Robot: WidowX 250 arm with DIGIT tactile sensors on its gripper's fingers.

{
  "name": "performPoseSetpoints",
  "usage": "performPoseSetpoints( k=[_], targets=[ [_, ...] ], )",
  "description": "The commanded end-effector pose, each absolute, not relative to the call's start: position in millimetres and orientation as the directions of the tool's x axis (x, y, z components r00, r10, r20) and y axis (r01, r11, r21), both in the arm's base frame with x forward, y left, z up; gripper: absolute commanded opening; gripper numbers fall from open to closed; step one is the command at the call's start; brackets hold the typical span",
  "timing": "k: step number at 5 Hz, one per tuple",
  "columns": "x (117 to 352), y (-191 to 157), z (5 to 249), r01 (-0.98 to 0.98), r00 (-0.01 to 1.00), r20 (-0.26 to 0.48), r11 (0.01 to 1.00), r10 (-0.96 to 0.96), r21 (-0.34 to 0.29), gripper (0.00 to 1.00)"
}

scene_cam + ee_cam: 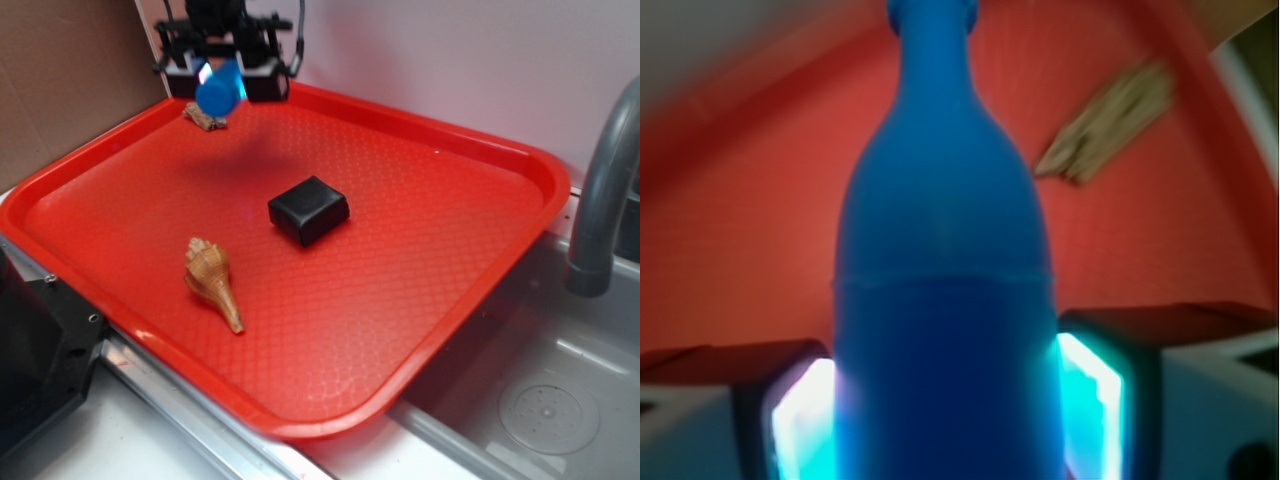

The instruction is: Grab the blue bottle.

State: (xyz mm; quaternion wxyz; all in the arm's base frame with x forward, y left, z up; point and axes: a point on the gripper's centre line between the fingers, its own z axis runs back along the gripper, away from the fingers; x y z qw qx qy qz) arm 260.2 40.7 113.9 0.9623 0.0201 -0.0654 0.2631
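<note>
The blue bottle [221, 88] hangs above the far left corner of the red tray [480, 260], held in my gripper [222, 72]. In the wrist view the blue bottle [943, 300] fills the middle, neck pointing away from me, its wide body pressed between my two fingers [1095, 400]. The gripper [945, 420] is shut on the bottle's body. The bottle's base is out of frame in the wrist view.
A black block [309, 210] lies mid-tray. A tan conch shell [212, 279] lies near the tray's front left. A small brown piece [205, 118] sits under the gripper, also seen as a brown piece [1108, 125]. A grey faucet [600, 190] and sink [540, 400] are to the right.
</note>
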Motion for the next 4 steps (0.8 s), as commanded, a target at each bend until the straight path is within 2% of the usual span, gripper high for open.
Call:
performPoseSetpoints(
  k=[1,2,3,4],
  targets=[
    [216,35,190,-0.395,0.916,0.067,0.919,0.395,-0.018,0.00],
    [206,37,192,-0.238,0.970,0.039,0.970,0.240,-0.042,0.00],
    [214,17,197,-0.061,0.997,0.040,0.998,0.062,-0.016,0.00],
    [212,14,200,-0.046,0.997,0.068,0.999,0.046,-0.003,0.00]
  ],
)
